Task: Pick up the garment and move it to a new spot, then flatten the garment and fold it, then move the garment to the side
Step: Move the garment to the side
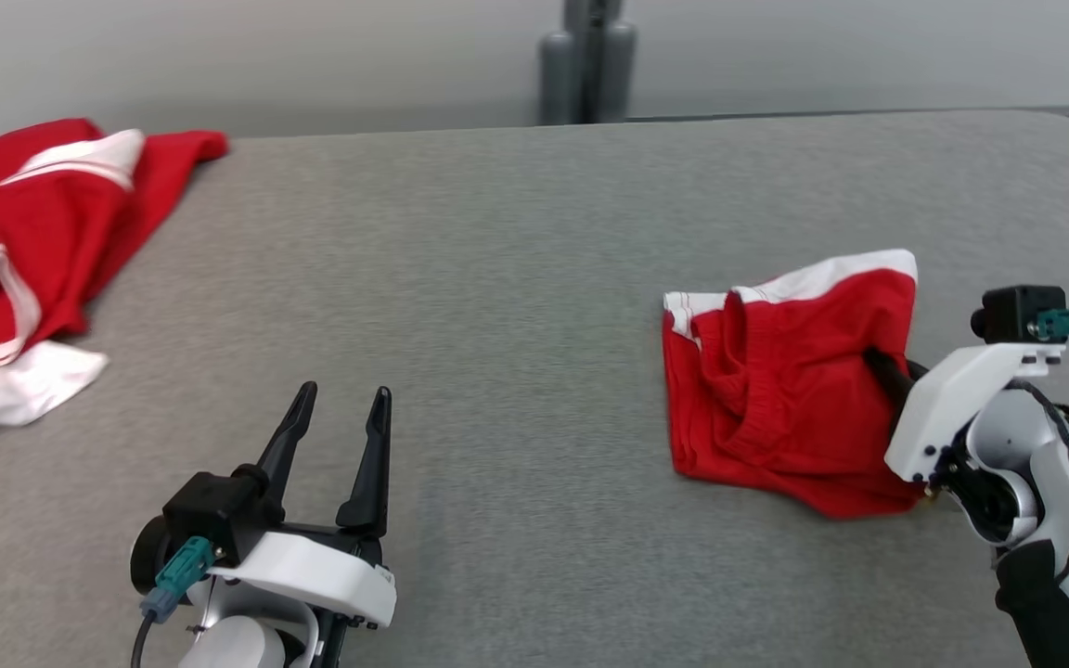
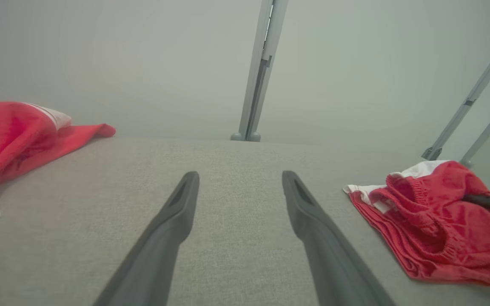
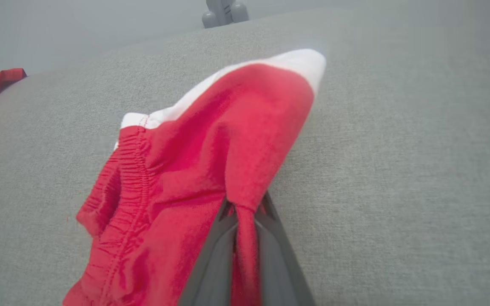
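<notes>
Head view: two red garments on the tabletop (image 1: pixel 516 232), a jersey (image 1: pixel 24 232) far left, shorts (image 1: pixel 776 399) right; my right end effector (image 3: pixel 245 210) pinches the shorts, left end effector (image 1: pixel 346 390) spread open

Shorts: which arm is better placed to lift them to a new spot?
Right. The right gripper is shut on a fold of the shorts; the left gripper hangs open over bare table, well apart from them.

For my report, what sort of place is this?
Probably a robot test room: a grey cloth-covered table with red shorts on it, a bare wall, and metal poles behind.
</notes>
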`<state>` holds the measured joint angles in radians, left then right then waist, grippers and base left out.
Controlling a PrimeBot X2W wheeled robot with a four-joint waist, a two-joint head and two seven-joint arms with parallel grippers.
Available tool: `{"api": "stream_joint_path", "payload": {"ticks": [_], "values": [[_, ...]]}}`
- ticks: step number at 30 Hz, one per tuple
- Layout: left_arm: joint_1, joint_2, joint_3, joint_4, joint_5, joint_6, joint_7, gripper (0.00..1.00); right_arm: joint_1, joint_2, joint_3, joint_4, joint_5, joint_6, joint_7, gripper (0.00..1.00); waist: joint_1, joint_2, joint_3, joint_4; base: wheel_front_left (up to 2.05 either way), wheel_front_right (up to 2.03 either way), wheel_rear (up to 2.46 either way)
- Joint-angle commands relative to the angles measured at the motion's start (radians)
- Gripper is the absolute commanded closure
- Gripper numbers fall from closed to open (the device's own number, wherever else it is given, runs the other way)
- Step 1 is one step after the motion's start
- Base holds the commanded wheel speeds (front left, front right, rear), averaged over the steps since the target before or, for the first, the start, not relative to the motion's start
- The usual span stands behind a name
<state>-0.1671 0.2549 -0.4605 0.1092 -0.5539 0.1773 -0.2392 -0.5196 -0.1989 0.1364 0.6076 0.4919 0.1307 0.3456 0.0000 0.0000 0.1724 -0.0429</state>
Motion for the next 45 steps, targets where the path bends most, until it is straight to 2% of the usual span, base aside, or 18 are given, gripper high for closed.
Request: {"api": "stream_joint_path", "payload": {"ticks": [1, 7, 14, 22, 34, 45], "values": [[-0.016, 0.006, 0.0, -0.005, 0.008, 0.005, 0.002, 0.0, -0.02, -0.009, 0.004, 0.002, -0.004, 0.0, -0.008, 1.0, 0.0, 0.0, 0.022, -0.091, 0.0, 0.0, 0.0], [-0.038, 0.015, -0.008, -0.021, 0.018, 0.008, 0.019, 0.0, -0.078, -0.013, 0.033, 0.017, 0.002, 0.0, -0.023, 1.0, 0.0, 0.0, 0.056, -0.216, 0.0, 0.0, 0.0], [-0.07, 0.024, -0.021, -0.029, 0.03, 0.005, 0.038, 0.0, -0.137, -0.017, 0.064, 0.056, 0.012, 0.0, -0.052, 1.0, 0.0, 0.0, 0.091, -0.267, 0.0, 0.0, 0.0], [-0.086, 0.035, -0.025, -0.042, 0.036, 0.008, 0.047, 0.0, -0.216, -0.029, 0.068, 0.146, -0.006, 0.0, -0.11, 1.0, 0.0, 0.0, 0.106, -0.245, 0.0, 0.0, 0.0], [-0.096, 0.079, -0.022, -0.121, 0.058, 0.033, 0.086, 0.0, -0.368, -0.155, 0.029, 0.389, -0.121, 0.0, -0.212, 1.0, 0.0, 0.0, 0.16, -0.17, 0.0, 0.0, 0.0], [-0.121, 0.122, -0.031, -0.226, 0.094, 0.061, 0.148, 0.0, -0.494, -0.235, 0.018, 0.555, -0.26, 0.0, -0.326, 1.0, 0.0, 0.0, 0.238, -0.128, 0.0, 0.0, 0.0]]}}
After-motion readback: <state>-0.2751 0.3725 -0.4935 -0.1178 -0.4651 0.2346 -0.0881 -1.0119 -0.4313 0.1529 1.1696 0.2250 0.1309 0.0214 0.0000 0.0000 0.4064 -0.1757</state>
